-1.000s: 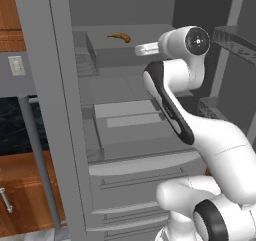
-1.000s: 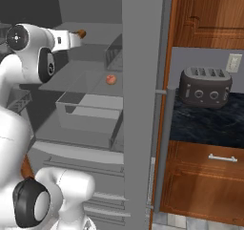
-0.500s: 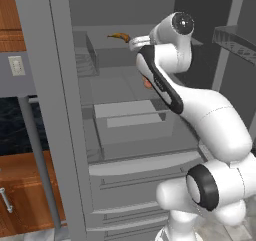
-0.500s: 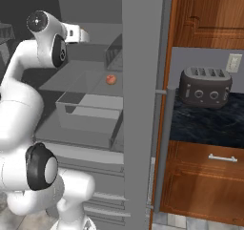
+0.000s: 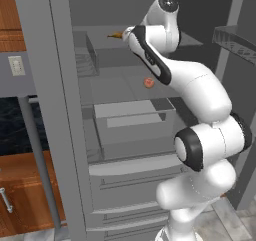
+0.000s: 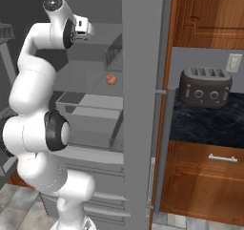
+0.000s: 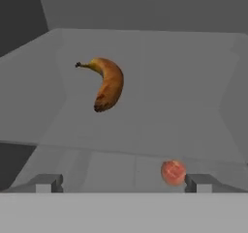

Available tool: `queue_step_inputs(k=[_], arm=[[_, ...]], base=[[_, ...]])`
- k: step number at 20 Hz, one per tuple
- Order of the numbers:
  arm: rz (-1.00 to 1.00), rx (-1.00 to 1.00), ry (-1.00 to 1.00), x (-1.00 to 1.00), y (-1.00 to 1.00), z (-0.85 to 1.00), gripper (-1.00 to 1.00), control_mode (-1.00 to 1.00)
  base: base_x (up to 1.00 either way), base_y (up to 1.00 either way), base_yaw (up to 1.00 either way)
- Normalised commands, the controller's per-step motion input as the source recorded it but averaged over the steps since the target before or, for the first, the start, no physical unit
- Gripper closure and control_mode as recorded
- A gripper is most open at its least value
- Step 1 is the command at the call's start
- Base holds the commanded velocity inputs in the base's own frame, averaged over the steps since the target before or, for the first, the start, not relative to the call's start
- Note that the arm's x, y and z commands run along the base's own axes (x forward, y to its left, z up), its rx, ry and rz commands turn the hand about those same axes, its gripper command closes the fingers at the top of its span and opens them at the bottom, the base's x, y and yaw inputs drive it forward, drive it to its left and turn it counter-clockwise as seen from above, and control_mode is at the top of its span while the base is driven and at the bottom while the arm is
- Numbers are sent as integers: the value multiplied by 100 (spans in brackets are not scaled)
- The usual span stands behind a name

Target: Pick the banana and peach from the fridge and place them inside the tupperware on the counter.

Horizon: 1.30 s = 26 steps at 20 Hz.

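Left base view, arm reaching into open fridge, banana tip on upper shelf, peach on shelf below, right base view, peach mid-shelf, toaster on counter, hand view, gripper fingers spread wide, holding nothing, banana upper left of centre, peach near right finger.

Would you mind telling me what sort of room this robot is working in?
Most likely a home kitchen: an open fridge holding a banana and a peach, and a toaster on a dark stone counter.
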Motion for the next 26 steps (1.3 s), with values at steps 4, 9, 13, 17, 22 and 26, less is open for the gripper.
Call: queue_step_inputs(k=[4, 9, 13, 17, 22, 26], arm=[[0, 0, 4, 74, 22, -14, -100, -100], [0, 0, 0, 66, 20, -16, -100, -100], [0, 0, 0, 59, 16, -11, -100, -100], [0, 0, -1, 57, 13, -7, -100, -100], [0, 0, -3, 56, 8, -6, -100, -100], [-2, 0, 0, 16, 0, -31, 100, -100]], base=[[0, 0, 0], [0, 0, 0], [0, 0, 0], [0, 0, 0], [0, 0, 0], [0, 0, 0]])
